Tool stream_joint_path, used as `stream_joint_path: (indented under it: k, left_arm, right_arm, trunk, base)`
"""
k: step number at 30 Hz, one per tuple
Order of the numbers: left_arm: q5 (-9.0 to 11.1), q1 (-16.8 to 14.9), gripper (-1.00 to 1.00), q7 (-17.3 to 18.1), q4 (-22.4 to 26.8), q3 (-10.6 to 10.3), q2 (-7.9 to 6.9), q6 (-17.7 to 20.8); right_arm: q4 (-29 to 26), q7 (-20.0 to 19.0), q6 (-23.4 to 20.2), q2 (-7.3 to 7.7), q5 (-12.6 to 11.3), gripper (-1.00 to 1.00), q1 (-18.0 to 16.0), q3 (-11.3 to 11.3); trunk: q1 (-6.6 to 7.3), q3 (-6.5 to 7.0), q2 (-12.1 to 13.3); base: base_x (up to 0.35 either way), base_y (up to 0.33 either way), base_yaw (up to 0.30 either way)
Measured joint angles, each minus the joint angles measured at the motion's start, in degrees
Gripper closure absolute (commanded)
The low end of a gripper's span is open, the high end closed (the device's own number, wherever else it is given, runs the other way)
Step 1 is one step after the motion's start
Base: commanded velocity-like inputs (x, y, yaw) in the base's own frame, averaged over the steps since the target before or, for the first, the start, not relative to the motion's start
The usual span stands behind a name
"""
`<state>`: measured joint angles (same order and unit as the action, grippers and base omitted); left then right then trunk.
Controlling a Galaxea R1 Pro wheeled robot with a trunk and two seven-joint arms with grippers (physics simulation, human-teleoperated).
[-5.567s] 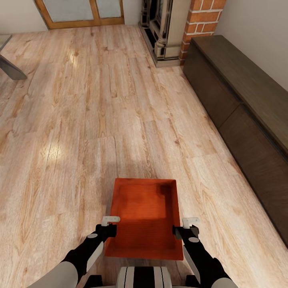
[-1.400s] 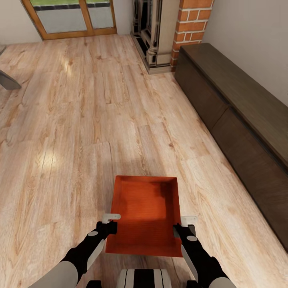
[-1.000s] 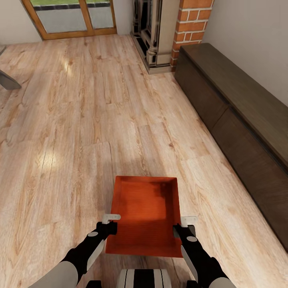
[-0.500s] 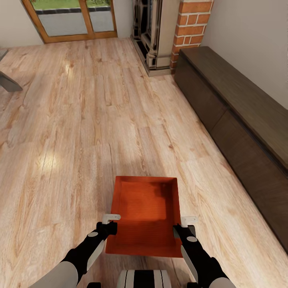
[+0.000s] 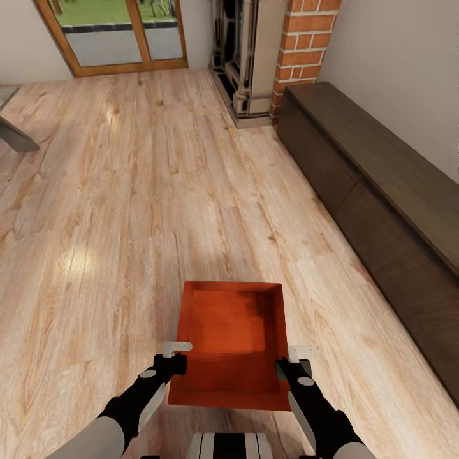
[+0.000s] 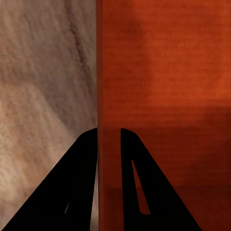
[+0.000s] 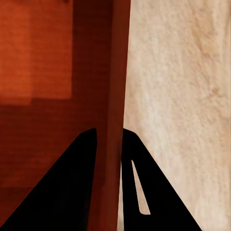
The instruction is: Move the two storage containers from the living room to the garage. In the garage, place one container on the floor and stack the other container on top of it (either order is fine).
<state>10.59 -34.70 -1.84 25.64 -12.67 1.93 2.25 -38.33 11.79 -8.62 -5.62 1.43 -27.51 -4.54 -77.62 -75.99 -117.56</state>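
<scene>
I hold one orange-red storage container (image 5: pixel 231 338) level in front of my trunk, above the light wood-plank floor (image 5: pixel 127 210) of the living room. Its ribbed inside bottom is bare. My left gripper (image 5: pixel 173 362) is shut on its left wall, and the left wrist view shows that wall (image 6: pixel 99 72) running between the two black fingers (image 6: pixel 82 168). My right gripper (image 5: pixel 288 364) is shut on the right wall (image 7: pixel 118 72), which also passes between its fingers (image 7: pixel 84 163).
A long dark low cabinet (image 5: pixel 382 204) runs along the right wall. The brick fireplace (image 5: pixel 268 51) stands at the far right. Wood-framed glass doors (image 5: pixel 115 32) are at the far end. A grey furniture edge (image 5: pixel 13 127) juts in at the left.
The whole scene has slid down the picture and more of the glass doors shows, so the camera has moved. The container sits the same between both grippers.
</scene>
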Motion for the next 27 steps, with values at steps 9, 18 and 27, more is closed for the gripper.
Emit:
stream_joint_path:
  k: [9,18,27]
  left_arm:
    - [0.02,0.0,1.0,0.02,-0.1,0.02,0.0,-0.09]
    - [0.09,0.0,1.0,0.02,-0.21,-0.01,0.0,-0.12]
    - [0.11,0.0,1.0,0.03,-0.2,-0.03,-0.01,-0.11]
  right_arm:
    - [0.03,0.01,0.01,0.0,0.02,1.0,0.0,-0.05]
    - [0.13,0.0,0.01,0.0,0.05,1.0,0.0,-0.05]
    - [0.12,-0.01,0.01,0.0,0.04,1.0,0.0,-0.05]
  trunk:
    - [0.0,0.81,0.0]
    - [0.0,1.62,0.0]
    - [0.0,2.43,0.0]
  base:
    - [0.0,0.0,0.0]
    - [0.0,0.0,0.0]
    - [0.0,0.0,0.0]
